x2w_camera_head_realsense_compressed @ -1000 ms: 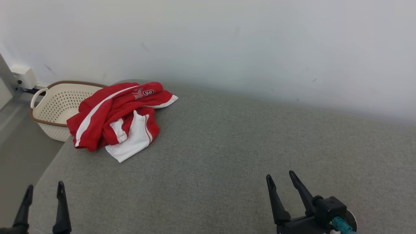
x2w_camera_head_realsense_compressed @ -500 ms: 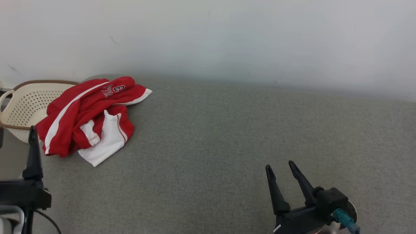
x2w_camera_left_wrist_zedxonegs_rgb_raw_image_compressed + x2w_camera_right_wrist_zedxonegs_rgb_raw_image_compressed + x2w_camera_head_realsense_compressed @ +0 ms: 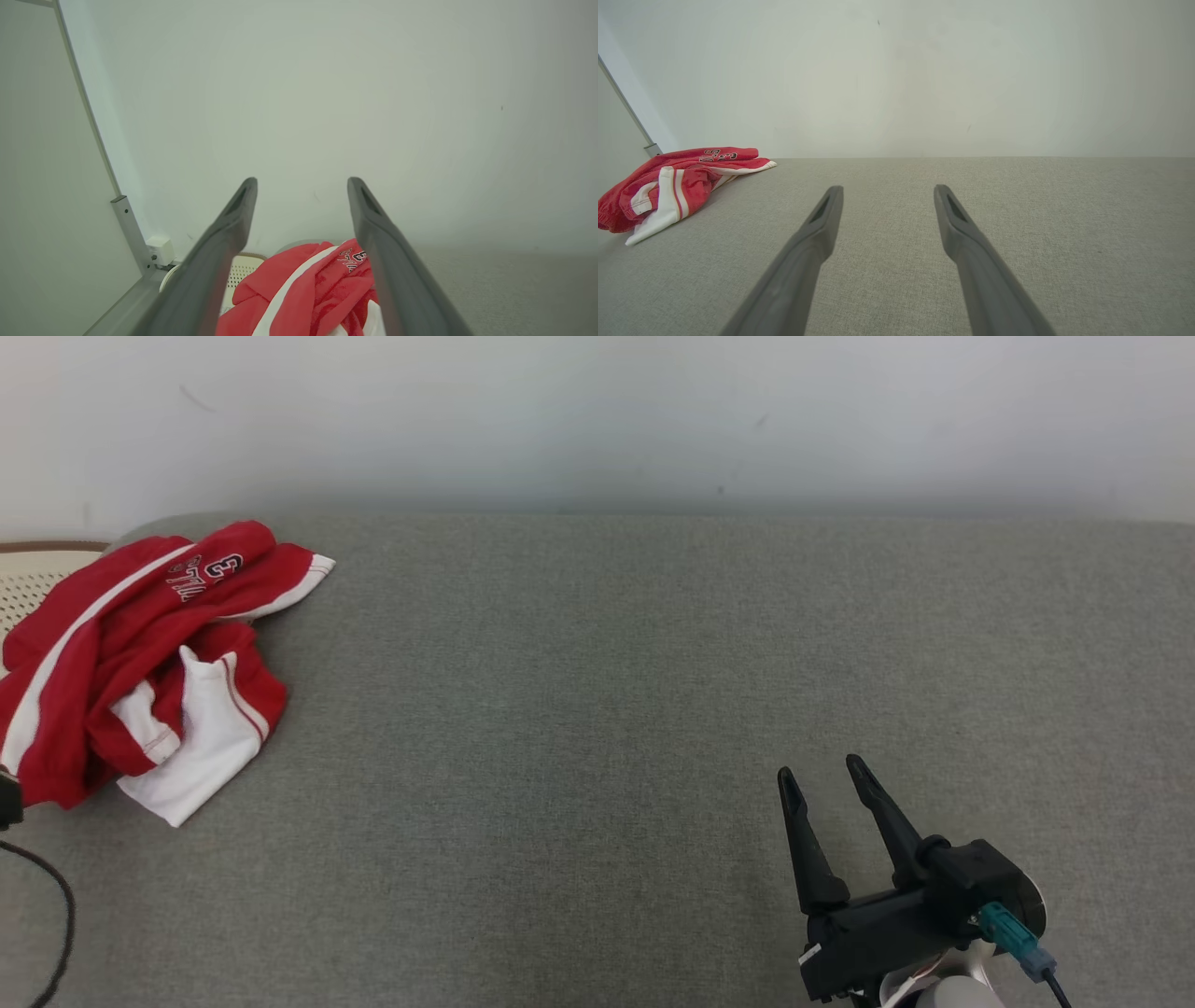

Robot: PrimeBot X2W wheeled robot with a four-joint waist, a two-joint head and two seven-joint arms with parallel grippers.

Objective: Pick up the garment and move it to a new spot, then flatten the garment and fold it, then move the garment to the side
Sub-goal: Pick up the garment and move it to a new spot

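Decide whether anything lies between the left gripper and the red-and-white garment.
Nothing visible does. In the left wrist view the open left gripper points toward the garment, with only air between them. The cream basket sits beyond the garment, not in the path.

Far left: red jersey (image 3: 103,644) with white stripes, a white panel and dark, white-edged lettering. Beside it, cream perforated basket (image 3: 33,583) rimmed in brown. Grey-green, finely woven surface (image 3: 597,709) below a plain off-white wall (image 3: 597,420). Near right: black right gripper (image 3: 820,767) with a teal connector (image 3: 1004,926).
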